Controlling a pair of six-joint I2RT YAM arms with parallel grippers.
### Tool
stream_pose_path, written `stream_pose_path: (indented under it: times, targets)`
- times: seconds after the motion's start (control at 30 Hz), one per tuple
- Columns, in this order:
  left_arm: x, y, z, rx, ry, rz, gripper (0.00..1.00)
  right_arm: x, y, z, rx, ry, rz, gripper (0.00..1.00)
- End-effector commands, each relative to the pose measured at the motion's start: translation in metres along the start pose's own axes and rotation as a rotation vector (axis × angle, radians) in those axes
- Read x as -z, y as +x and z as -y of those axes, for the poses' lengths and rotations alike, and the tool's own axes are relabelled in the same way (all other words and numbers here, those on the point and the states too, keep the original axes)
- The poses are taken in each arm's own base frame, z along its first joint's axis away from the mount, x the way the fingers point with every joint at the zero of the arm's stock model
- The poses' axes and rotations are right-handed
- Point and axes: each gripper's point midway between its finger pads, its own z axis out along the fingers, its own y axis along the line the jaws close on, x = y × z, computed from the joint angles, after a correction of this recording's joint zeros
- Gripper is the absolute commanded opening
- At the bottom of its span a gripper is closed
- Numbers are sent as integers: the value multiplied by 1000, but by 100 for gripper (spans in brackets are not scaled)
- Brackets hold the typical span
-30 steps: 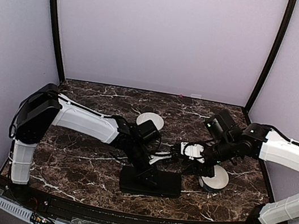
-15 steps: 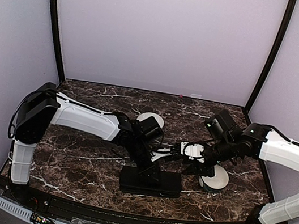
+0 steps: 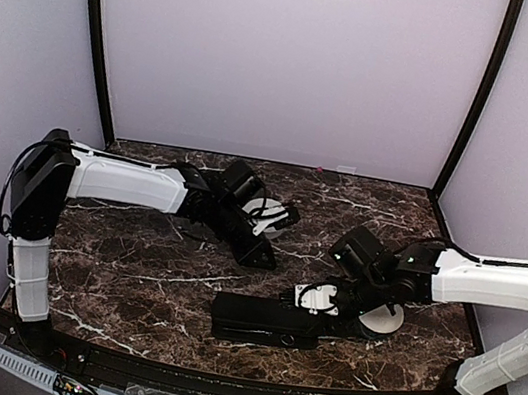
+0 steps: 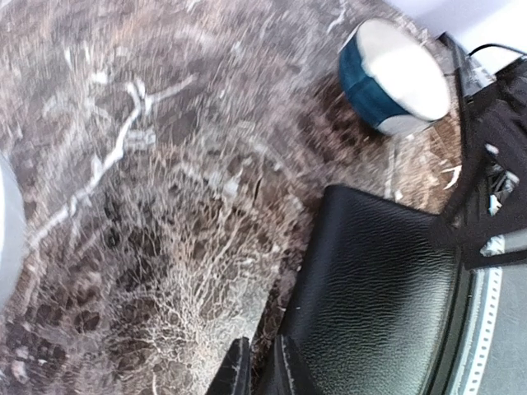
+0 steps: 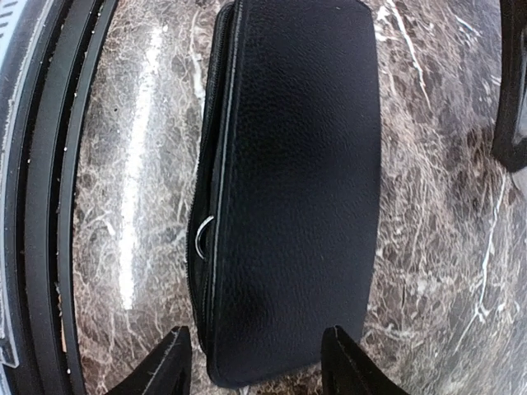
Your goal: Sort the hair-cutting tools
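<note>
No scissors or comb-like sticks show in any view. The flat black case (image 3: 264,321) lies closed near the front edge; a small silver ring (image 5: 202,237) shows at its zipper seam. My right gripper (image 3: 311,312) is open, and its fingers (image 5: 174,362) straddle the case's near end (image 5: 288,206) without touching it. My left gripper (image 3: 261,255) is above the marble between the case and the far white bowl (image 3: 267,211). Its fingertips (image 4: 239,378) stand almost together with nothing between them. The case (image 4: 379,296) lies just past them.
A second white bowl with a blue side (image 3: 381,318) stands right of the case, partly behind my right arm; it also shows in the left wrist view (image 4: 395,78). The black table rim (image 5: 49,206) runs along the case's near side.
My left gripper has pulled back from the case toward the far bowl. My right gripper has moved down and left, from beside the right bowl to the case's right end.
</note>
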Motion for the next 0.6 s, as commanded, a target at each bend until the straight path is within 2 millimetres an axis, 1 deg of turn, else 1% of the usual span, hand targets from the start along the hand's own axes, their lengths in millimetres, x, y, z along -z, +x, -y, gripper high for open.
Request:
stream_pose_path:
  times: [0.0,0.1,0.23,0.4,0.57]
  targets:
    - [-12,13,-7,38,-46,-53,10,-11,-9,5,19,56,1,55]
    - [-13,14,-9,44,-53,-56,10,-15,-13,3,26,67,8,56]
    - [-17,18,-13,54,-68,-72,9,-19,-18,12,9,116,-2,57]
    - [-18,18,-13,56,-61,-75,8,-31,-20,15,12,155,-35,60]
    - [-17,17,-14,49,-69,-78,8,-38,-21,4,24,107,-37,61]
